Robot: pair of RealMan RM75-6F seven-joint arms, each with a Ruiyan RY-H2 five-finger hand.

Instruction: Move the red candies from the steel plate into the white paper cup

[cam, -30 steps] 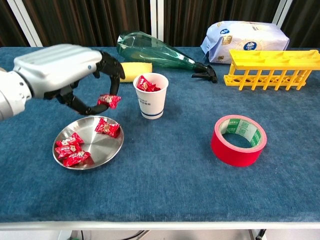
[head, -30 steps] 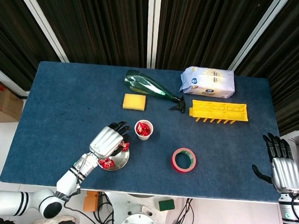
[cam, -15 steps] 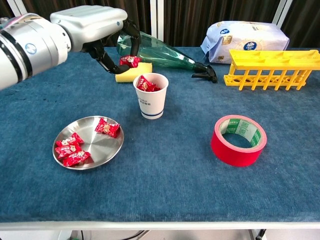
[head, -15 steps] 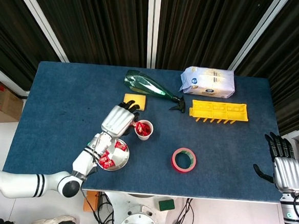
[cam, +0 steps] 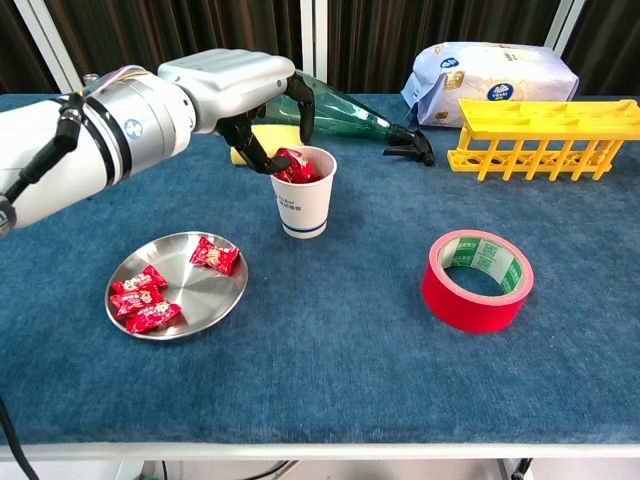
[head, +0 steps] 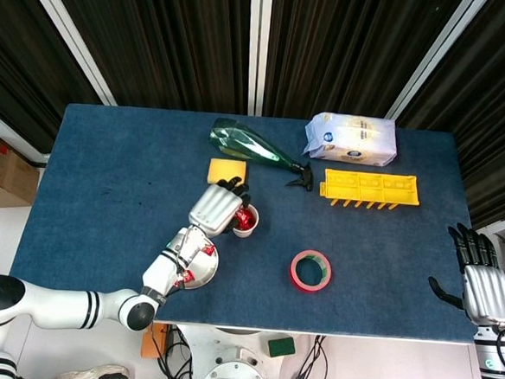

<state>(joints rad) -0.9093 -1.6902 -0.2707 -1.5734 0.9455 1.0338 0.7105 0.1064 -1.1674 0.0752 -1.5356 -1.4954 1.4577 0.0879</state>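
Note:
The white paper cup stands mid-table with red candies inside. My left hand hovers over its left rim, thumb and a finger letting go of a red candy right at the cup's mouth. The steel plate lies to the front left of the cup. On it sit one candy at the far side and a cluster of three candies at the left. My right hand rests open at the table's right edge, seen only in the head view.
A red tape roll lies right of the cup. Behind the cup are a yellow sponge and a green bottle on its side. At the far right are a yellow rack and a white bag.
My left hand lifted a candy off the plate, carried it up and rightward, and lowered it to the cup's mouth. The right hand has barely moved.

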